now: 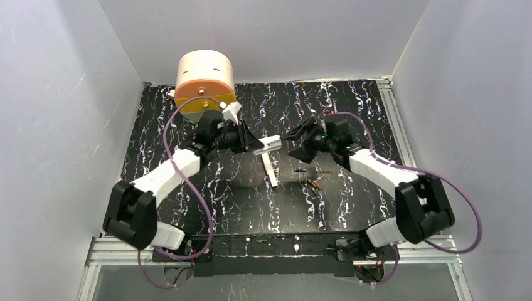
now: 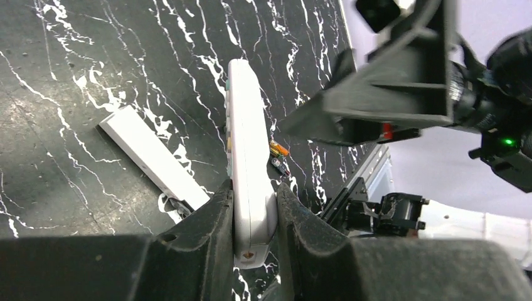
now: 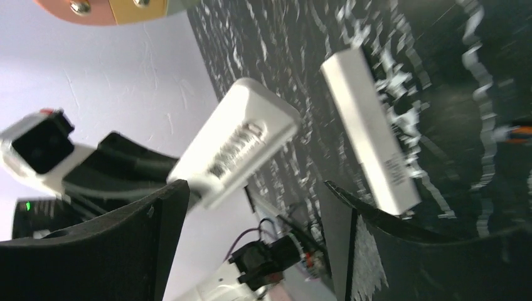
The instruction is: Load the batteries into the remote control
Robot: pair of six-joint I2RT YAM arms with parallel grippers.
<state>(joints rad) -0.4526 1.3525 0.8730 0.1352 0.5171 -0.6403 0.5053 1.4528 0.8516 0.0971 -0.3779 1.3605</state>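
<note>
Left gripper (image 2: 254, 204) is pinching one remote control (image 2: 248, 138).
Right gripper (image 3: 251, 207) (spread wide) is facing it; a few batteries (image 1: 315, 184) are lying near that gripper.

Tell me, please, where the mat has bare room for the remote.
Free mat: the rear strip right of the orange cylinder, and the near strip before the batteries. Crowded: the centre, around the white bar, left claw and right claw.

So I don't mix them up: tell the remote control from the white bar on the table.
The remote control is clamped in the left gripper; the white bar lies flat on the table. The remote control is thicker, with coloured buttons; the white bar is slimmer, without buttons. Both are white and oblong.
</note>
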